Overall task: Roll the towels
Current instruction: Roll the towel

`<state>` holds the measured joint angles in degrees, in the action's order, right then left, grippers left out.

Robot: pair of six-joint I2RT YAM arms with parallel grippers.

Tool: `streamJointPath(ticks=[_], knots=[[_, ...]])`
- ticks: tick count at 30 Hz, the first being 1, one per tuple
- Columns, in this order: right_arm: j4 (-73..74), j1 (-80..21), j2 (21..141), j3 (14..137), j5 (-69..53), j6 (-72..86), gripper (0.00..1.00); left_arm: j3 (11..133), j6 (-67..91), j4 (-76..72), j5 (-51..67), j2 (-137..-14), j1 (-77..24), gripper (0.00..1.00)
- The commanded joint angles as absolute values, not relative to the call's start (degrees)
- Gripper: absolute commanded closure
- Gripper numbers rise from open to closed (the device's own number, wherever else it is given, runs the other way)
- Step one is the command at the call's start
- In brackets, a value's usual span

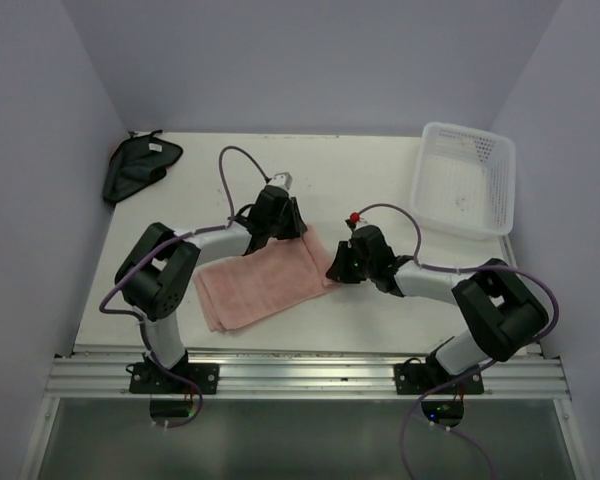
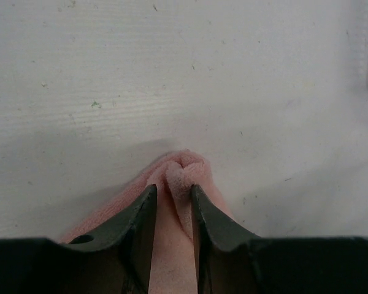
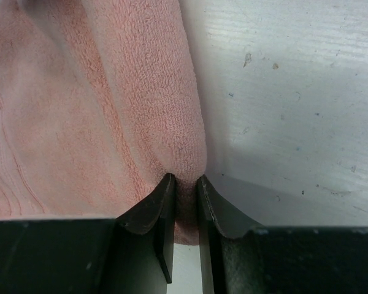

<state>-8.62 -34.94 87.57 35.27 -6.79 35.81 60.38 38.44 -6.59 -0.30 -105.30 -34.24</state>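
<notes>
Salmon-pink towel (image 1: 260,285) lies folded at the centre of the top view on the table (image 1: 350,170). The right pincer (image 3: 183,179) is clamped on its edge, and the left pincer (image 2: 172,191) stands slightly apart around a bunched ridge. Blackish cloth (image 1: 138,165) sits upper left.

Two towels (pink towel (image 1: 265,285), dark cloth (image 1: 138,168)); one basket (image 1: 465,180); left gripper (image 2: 173,191), right gripper (image 3: 184,179): two.

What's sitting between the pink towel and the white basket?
Top view: the right gripper, gripping the pink towel's corner, then bare table up to the white basket.
</notes>
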Motion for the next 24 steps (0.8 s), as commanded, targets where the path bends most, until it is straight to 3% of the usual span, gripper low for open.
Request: streamJointPath(ticks=[1, 13, 24], knots=[[-1.1, -36.0, 86.8, 33.7, -2.6, 34.2, 1.0, 62.7, 38.4, -6.0, -3.1, -101.5, -33.0, 0.68], [-0.2, -37.3, 83.8, 34.1, 1.4, 34.9, 1.0, 66.7, 45.3, -6.5, 6.0, -97.6, -33.7, 0.61], [-0.2, -37.6, 82.9, 33.1, 2.9, 36.3, 1.0, 69.6, 46.3, -3.3, 6.5, -103.5, -37.8, 0.55]])
